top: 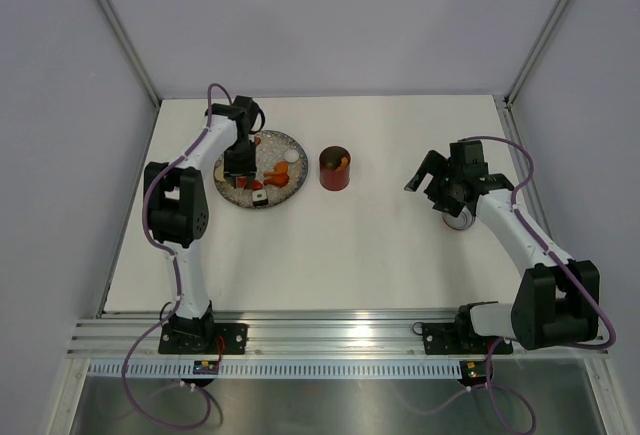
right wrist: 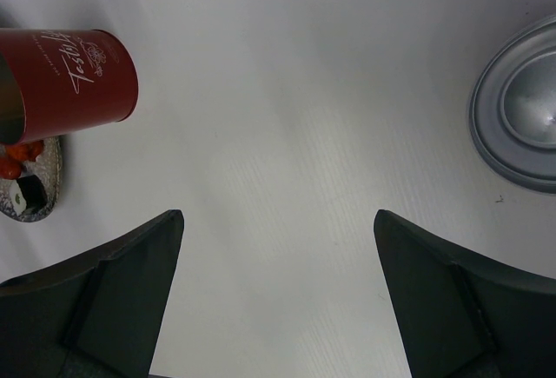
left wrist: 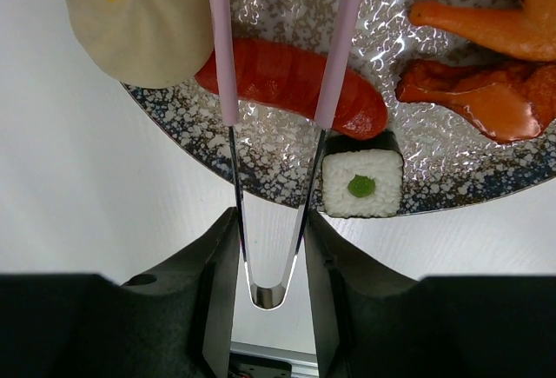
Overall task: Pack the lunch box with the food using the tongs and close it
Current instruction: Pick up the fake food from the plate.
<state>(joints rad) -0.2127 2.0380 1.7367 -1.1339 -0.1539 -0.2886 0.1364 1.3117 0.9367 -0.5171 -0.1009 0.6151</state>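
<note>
Pink tongs (left wrist: 222,65) between left jaws, straddling sausage (left wrist: 282,78)

I am looking at one red lunch box (top: 336,168), one lid (right wrist: 521,109) lying silver side up at the right edge of the right wrist view, one speckled plate (left wrist: 452,169) and one pair of pink tongs (left wrist: 222,65). On the plate I am counting one white bun (left wrist: 139,22), one red sausage (left wrist: 278,78), one rice roll (left wrist: 361,185) with a green centre, and at least two orange-red pieces (left wrist: 486,30) at the upper right of the left wrist view.
</note>
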